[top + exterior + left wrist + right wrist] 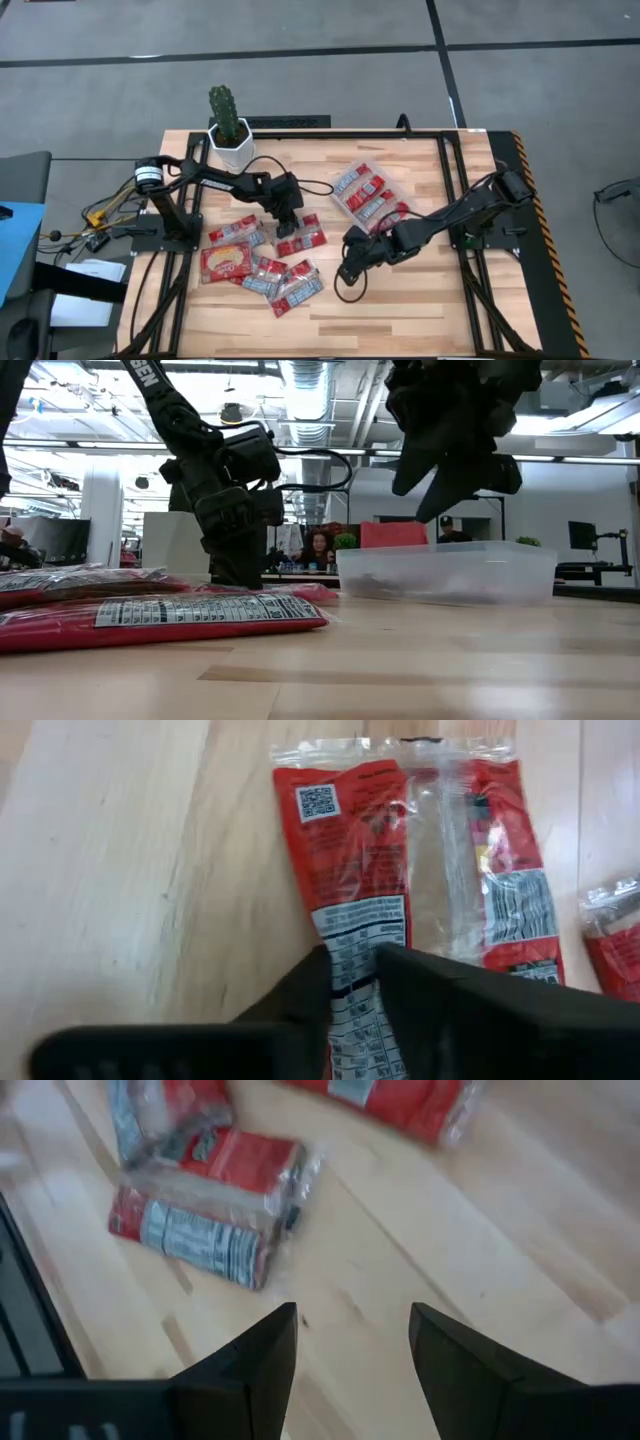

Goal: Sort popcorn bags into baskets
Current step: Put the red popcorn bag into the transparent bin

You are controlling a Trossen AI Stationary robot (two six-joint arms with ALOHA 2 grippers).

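Jaws of the left gripper (352,982) pinch a popcorn bag (400,890) on the tabletop (400,300); next, lift it toward the clear basket (450,572). Right gripper (352,1342) hovers, jaws half open.

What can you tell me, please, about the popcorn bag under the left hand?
The popcorn bag is a flat red foil packet with clear crinkled edges, lying back side up on the wooden table: a QR code, white nutrition panel and barcode show. The left hand has its fingers pinched narrowly on one end of it.
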